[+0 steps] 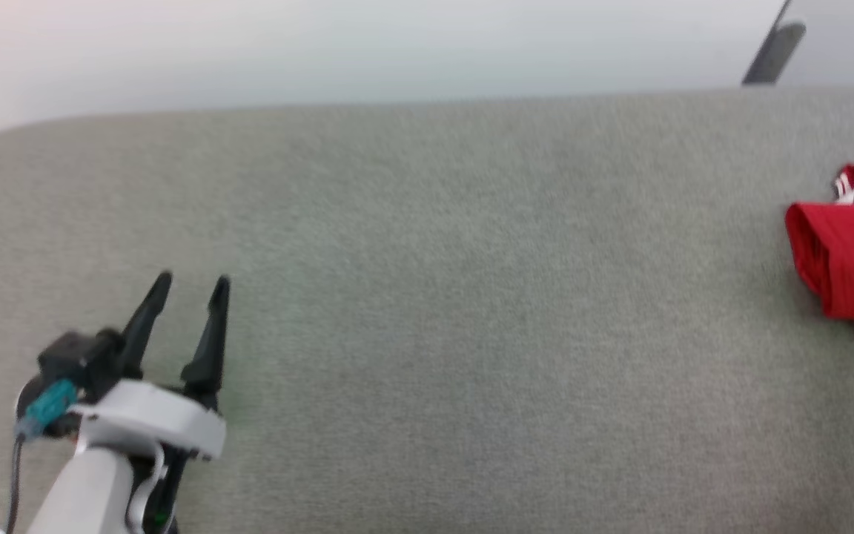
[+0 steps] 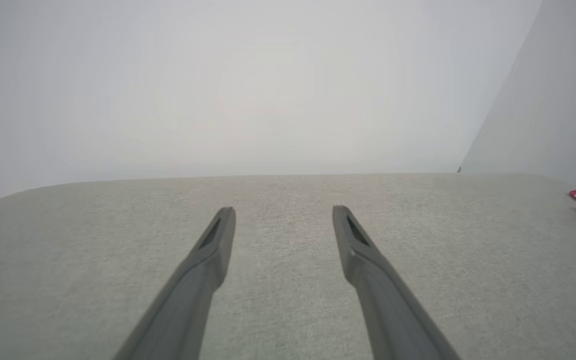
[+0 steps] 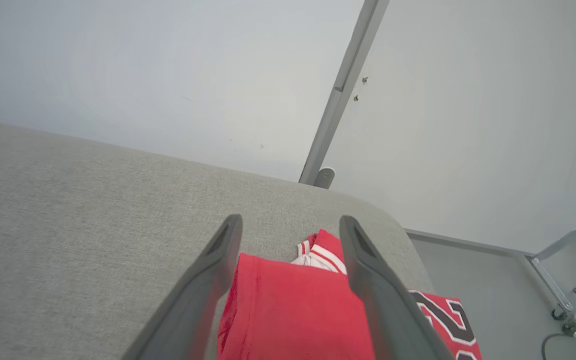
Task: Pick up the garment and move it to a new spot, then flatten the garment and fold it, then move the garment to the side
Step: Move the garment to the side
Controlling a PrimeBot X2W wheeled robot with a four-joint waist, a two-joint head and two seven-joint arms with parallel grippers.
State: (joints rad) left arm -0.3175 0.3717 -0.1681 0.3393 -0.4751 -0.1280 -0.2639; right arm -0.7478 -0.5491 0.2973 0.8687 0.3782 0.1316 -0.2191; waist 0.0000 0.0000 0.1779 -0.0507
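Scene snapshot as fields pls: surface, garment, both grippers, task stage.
surface: grey fabric-covered table
garment: red jersey, folded into a bundle, at the table's right end
left gripper: open, holding nothing, over bare table at the left
right gripper: open, poised over the garment, not clamped on it
task stage: garment looks folded and set to the side

The garment (image 1: 838, 256) lies on the tabletop (image 1: 471, 297) at its right edge, towards the far right corner, one part reaching past that edge. The right gripper (image 3: 290, 222) hangs above it, fingers (image 3: 218, 265) straddling it. The left gripper (image 1: 194, 279) is over the near left part, well apart.
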